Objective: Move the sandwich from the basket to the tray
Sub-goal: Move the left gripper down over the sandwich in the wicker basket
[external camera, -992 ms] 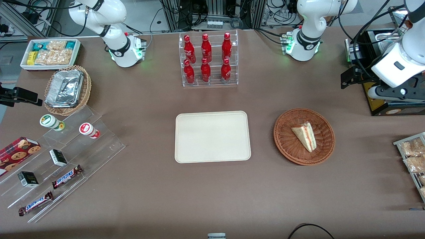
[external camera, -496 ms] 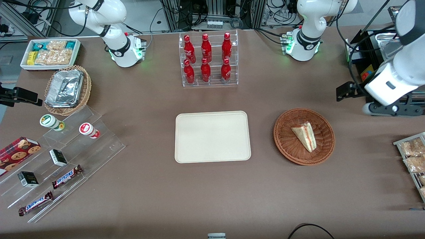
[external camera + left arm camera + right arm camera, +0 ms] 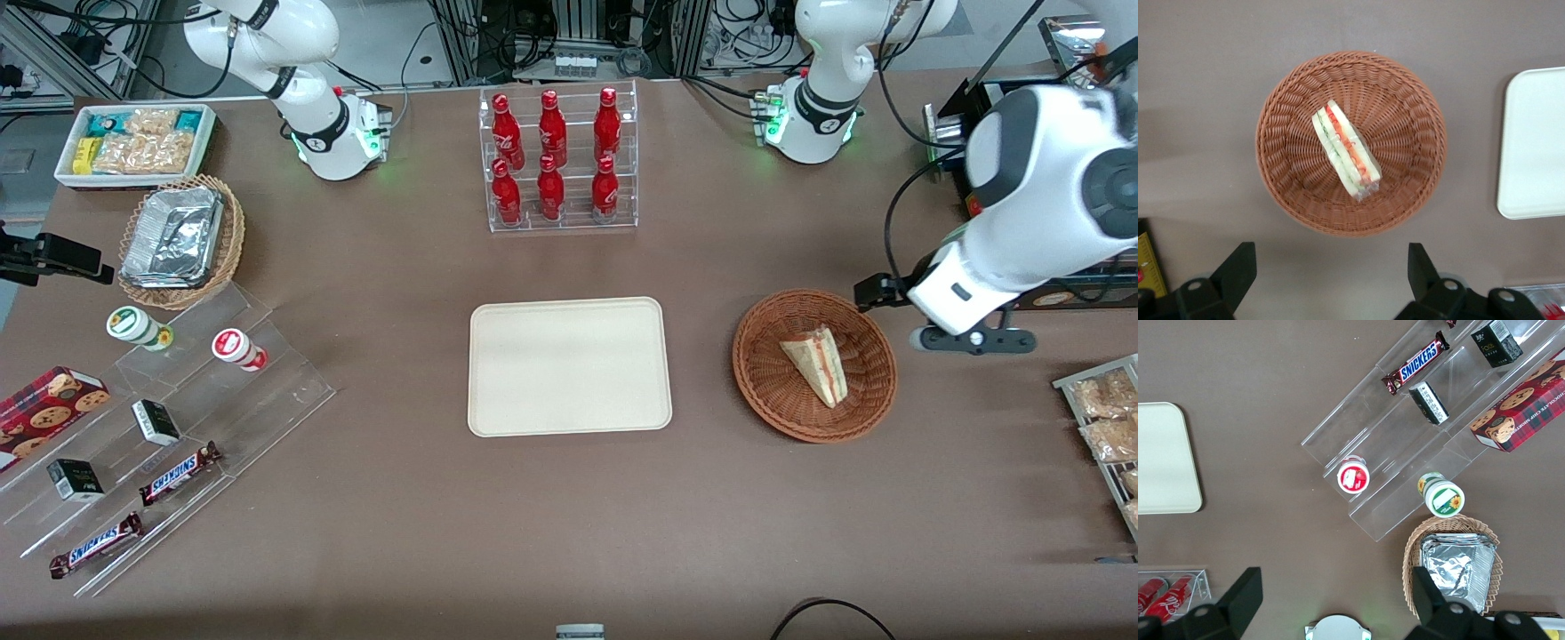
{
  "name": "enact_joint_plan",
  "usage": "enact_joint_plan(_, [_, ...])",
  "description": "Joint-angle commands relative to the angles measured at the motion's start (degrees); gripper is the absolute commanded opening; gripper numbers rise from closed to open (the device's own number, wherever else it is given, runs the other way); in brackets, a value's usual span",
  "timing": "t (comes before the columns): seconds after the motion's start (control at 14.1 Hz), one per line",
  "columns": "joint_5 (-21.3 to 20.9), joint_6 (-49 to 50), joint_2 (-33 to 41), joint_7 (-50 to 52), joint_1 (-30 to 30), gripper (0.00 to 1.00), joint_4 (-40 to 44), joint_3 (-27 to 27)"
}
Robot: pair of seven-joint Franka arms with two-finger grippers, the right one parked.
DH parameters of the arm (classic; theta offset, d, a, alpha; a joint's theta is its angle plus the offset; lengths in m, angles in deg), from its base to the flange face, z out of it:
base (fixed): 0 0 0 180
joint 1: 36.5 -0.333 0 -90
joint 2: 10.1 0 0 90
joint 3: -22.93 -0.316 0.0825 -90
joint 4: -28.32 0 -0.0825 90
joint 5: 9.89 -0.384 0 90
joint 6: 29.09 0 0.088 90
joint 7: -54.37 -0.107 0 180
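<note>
The sandwich (image 3: pixel 816 363) (image 3: pixel 1346 159), a pale bread wedge with red, orange and green layers, lies in the middle of the round reddish-brown wicker basket (image 3: pixel 756 373) (image 3: pixel 1275 127). The cream tray (image 3: pixel 569 366) (image 3: pixel 1535 143) sits bare beside the basket, toward the parked arm's end. My gripper (image 3: pixel 973 340) (image 3: pixel 1330 273) hangs above the table just outside the basket's rim, toward the working arm's end. Its two black fingers (image 3: pixel 1238 267) stand wide apart and hold nothing.
A clear rack of red bottles (image 3: pixel 558 160) stands farther from the camera than the tray. A black box (image 3: pixel 1049 298) and a wire rack of snack packets (image 3: pixel 1102 427) flank the working arm. Acrylic steps with snacks (image 3: pixel 178 418) and a foil-filled tan basket (image 3: pixel 182 240) lie toward the parked arm's end.
The left arm has swung down and in from the table's end toward the basket, bringing the gripper close to the rim. Sandwich, basket and tray have not moved.
</note>
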Motion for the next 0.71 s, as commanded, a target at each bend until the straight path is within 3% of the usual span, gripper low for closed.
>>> enact_joint_plan(0.0, [-0.2, -12.1, 5.4, 1.1, -0.6, 1.00, -13.6, 0.2])
enact_joint_plan(0.21, [0.0, -21.6, 4.9, 3.8, -0.9, 1.00, -19.5, 0.2])
enact_joint_plan(0.64, [0.0, -32.1, 1.3, 34.4, -0.2, 1.00, -22.8, 0.4])
